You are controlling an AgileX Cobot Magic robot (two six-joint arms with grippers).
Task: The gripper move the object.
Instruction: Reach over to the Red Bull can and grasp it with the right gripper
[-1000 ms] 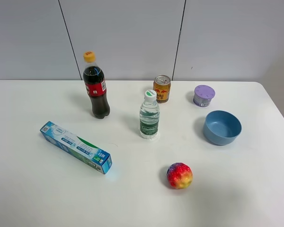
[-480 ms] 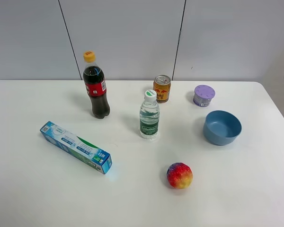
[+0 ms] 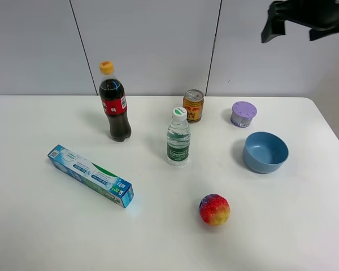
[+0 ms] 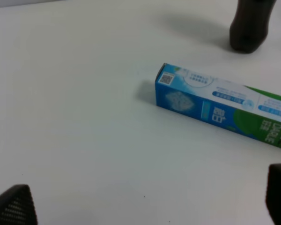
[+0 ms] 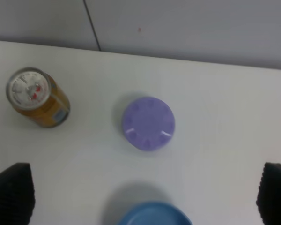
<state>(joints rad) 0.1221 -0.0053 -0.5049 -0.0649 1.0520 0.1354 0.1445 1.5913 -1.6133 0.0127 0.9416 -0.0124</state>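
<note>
The gold-orange can (image 3: pixel 193 105) with red markings and a silver top stands upright at the back middle of the white table, just behind the water bottle (image 3: pixel 178 138). It also shows in the right wrist view (image 5: pixel 37 98). My right gripper (image 3: pixel 291 35) is high above the table's back right, well off the can, open and empty; in its wrist view (image 5: pixel 143 194) its fingertips (image 5: pixel 11 192) stand wide apart. My left gripper (image 4: pixel 145 199) is open and empty over bare table near the toothpaste box (image 4: pixel 220 110); it is out of the exterior high view.
A cola bottle (image 3: pixel 114 104) stands back left. A toothpaste box (image 3: pixel 90 175) lies front left. A lilac-lidded tub (image 3: pixel 243 113) and a blue bowl (image 3: pixel 265 152) sit right of the can. A multicoloured ball (image 3: pixel 214 209) lies at the front.
My right arm has come into the exterior high view, from a sliver at the right edge to high at the upper right. Nothing on the table has moved.
</note>
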